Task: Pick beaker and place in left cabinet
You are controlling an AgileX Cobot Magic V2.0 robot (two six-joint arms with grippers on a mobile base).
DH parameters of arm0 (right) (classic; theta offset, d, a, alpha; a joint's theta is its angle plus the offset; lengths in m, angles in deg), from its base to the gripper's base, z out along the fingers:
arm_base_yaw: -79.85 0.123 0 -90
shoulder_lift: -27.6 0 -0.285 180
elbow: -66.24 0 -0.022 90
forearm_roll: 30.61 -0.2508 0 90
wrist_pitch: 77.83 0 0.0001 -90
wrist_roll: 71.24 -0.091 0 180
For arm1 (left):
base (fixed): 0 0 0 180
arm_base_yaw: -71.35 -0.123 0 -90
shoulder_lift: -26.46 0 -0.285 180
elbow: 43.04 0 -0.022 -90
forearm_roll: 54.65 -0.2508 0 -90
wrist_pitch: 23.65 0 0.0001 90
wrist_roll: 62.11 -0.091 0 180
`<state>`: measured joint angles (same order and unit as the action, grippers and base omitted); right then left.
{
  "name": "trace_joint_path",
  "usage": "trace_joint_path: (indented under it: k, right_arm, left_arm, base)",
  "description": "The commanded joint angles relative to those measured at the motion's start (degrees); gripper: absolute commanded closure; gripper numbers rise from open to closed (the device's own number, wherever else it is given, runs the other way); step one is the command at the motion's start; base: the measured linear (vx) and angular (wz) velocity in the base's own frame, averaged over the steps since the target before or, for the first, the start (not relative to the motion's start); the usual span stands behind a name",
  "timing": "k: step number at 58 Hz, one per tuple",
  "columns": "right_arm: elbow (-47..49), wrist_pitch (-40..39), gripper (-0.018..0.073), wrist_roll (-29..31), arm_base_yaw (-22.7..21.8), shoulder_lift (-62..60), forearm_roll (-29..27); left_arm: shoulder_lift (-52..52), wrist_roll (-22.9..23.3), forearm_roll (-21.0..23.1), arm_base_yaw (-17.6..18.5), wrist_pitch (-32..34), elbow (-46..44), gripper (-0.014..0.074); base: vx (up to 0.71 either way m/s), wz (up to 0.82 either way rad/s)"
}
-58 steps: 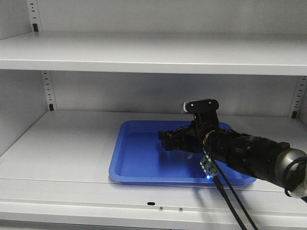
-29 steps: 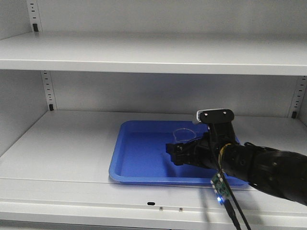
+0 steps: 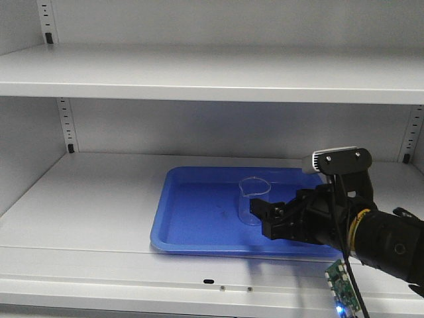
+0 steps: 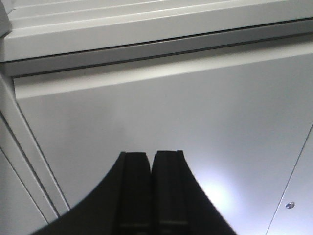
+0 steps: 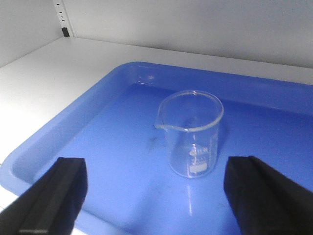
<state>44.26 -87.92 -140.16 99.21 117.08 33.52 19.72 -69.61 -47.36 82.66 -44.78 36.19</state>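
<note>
**Front view: beaker upright in the blue tray**

Front view: the beaker (image 3: pixel 254 199) stands in the blue tray (image 3: pixel 192 218) on the left cabinet (image 3: pixel 86 199) shelf, near the tray's middle. The right pincer (image 3: pixel 270 218) sits just beside it, fingers apart.

Left wrist view: the left pincer (image 4: pixel 151 188) is pressed together before grey panels.

Right wrist view: the beaker (image 5: pixel 191 132) stands free between spread fingers (image 5: pixel 54 193).

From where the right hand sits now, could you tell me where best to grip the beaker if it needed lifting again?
Grip the beaker across its straight glass wall, around mid-height, coming in level from the tray's front edge. It stands upright, spout pointing left, so the open right hand should close on the plain sides.
</note>
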Motion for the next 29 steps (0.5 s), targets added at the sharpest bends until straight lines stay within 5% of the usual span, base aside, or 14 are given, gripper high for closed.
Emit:
trace_joint_path:
  k: [1, 29]
  right_arm:
    - [1.4, -1.3, 0.0000, 0.4, 0.0, -2.2, -0.2]
    - [1.4, -1.1, 0.0127, 0.4, 0.0, -2.0, -0.2]
  left_arm:
    - [0.6, 0.1, 0.4, 0.3, 4.7, -1.1, 0.0603]
    - [0.6, 0.1, 0.4, 0.3, 4.7, -1.1, 0.0603]
  base:
    - [0.00, 0.00]
    - [0.00, 0.00]
